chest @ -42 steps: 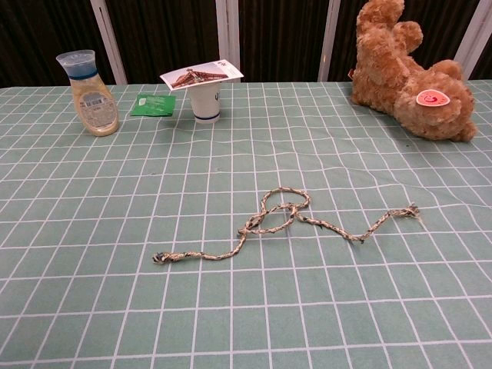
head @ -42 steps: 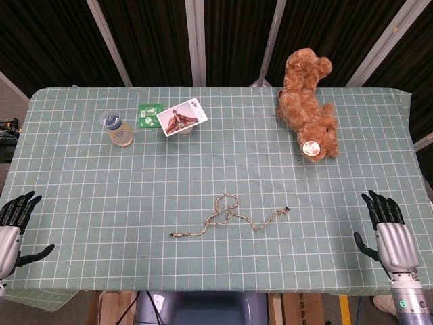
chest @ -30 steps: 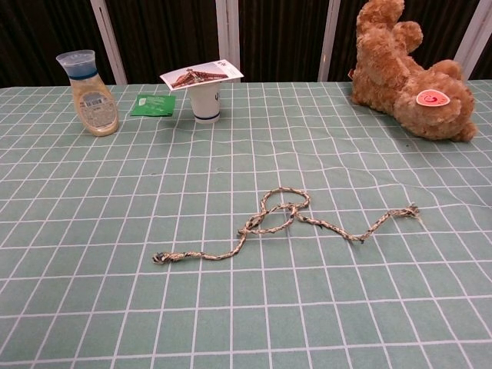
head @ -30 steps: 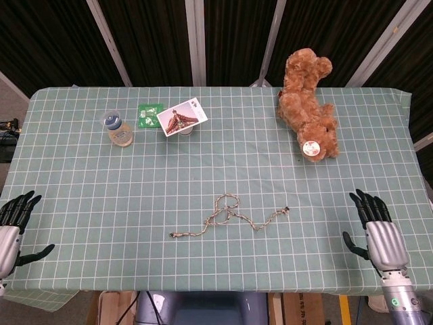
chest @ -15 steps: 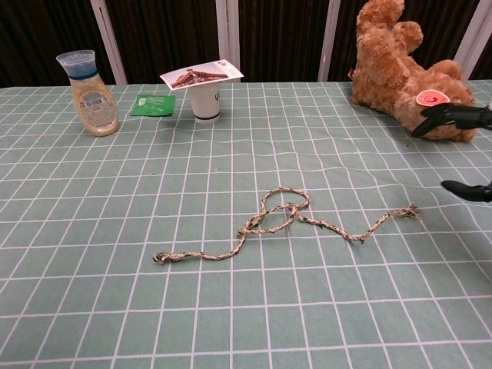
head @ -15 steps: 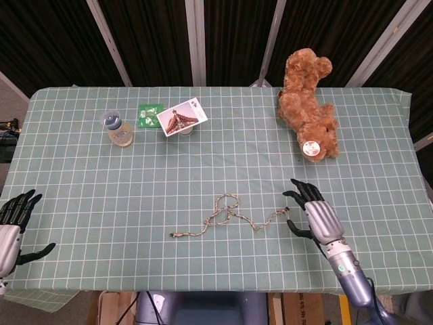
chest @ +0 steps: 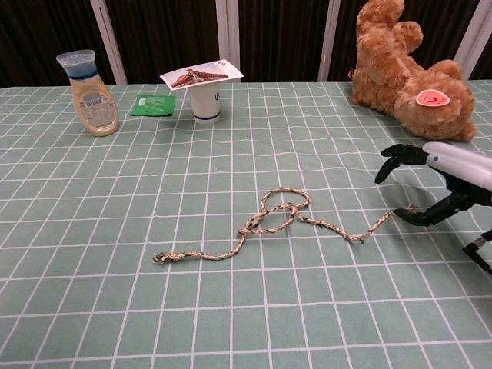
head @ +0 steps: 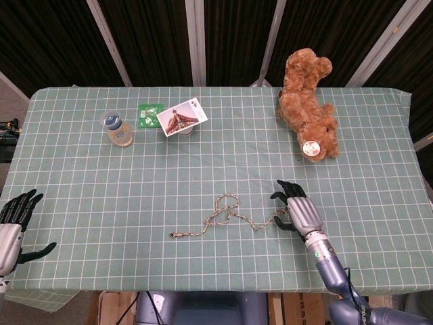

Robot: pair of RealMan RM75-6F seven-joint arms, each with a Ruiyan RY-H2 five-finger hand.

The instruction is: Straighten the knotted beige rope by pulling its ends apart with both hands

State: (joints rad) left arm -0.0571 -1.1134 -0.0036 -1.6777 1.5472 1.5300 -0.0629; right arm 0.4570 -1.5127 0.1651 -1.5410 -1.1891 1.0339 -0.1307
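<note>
The knotted beige rope (head: pixel 227 207) lies on the green checked tablecloth, with a loose loop in its middle (chest: pixel 283 209). Its left end (chest: pixel 163 258) lies free on the cloth. My right hand (head: pixel 296 209) hovers at the rope's right end (chest: pixel 405 211), fingers spread and raised, with the thumb low beside the frayed tip; nothing is held in it. In the chest view the right hand (chest: pixel 444 183) comes in from the right edge. My left hand (head: pixel 13 227) stays at the table's near left corner, fingers apart and holding nothing, far from the rope.
A brown teddy bear (head: pixel 308 105) lies at the far right. At the back left stand a small bottle (head: pixel 118 128), a green packet (head: pixel 149 114) and a white cup with a picture card on it (head: pixel 181 118).
My right hand has travelled from the table's right edge leftward to the rope's right end. The rope and my left hand have not moved.
</note>
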